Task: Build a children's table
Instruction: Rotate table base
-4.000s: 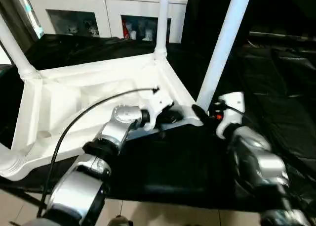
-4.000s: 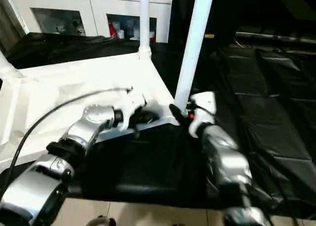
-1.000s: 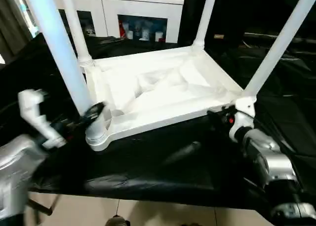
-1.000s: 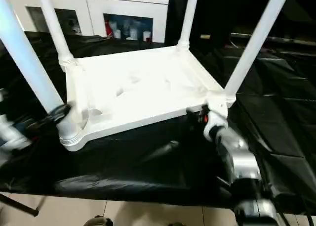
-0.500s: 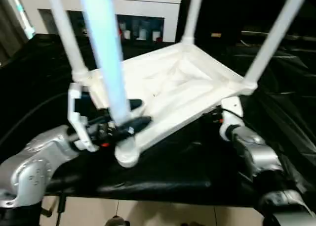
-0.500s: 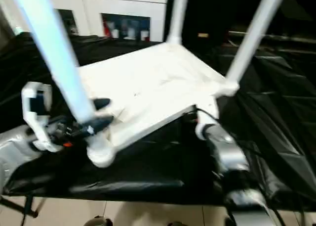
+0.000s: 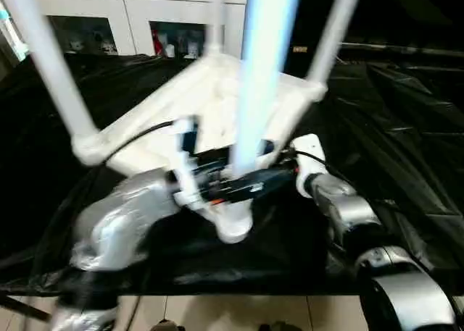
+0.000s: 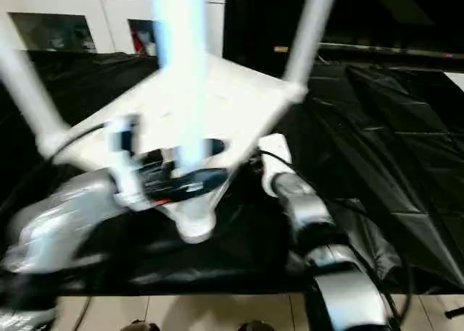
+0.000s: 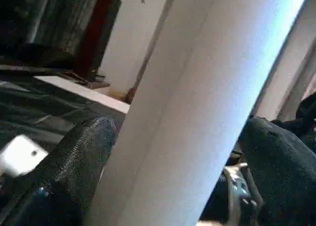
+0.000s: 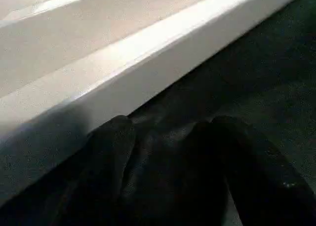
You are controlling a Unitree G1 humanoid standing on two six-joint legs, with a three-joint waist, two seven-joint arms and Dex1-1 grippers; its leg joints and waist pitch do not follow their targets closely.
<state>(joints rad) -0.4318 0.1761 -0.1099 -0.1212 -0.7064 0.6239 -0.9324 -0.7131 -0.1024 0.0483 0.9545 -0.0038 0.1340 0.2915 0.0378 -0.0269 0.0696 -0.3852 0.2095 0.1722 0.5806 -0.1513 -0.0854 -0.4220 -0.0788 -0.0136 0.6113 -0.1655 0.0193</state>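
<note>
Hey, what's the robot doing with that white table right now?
The robot is building a children's table, which lies upside down on a black-covered surface with its legs pointing up. The left gripper has its fingers on either side of the nearest leg, close to where it joins the corner. The right gripper sits at the tabletop's edge beside it, fingers apart over the black cover.

You see heavy motion blur across both eye views; the nearest leg (image 7: 262,77) glares blue-white, overexposed. The black cover (image 7: 391,114) stays dim toward three o'clock. In the left wrist view the fingers (image 9: 84,157) are fairly sharp, close up.
</note>
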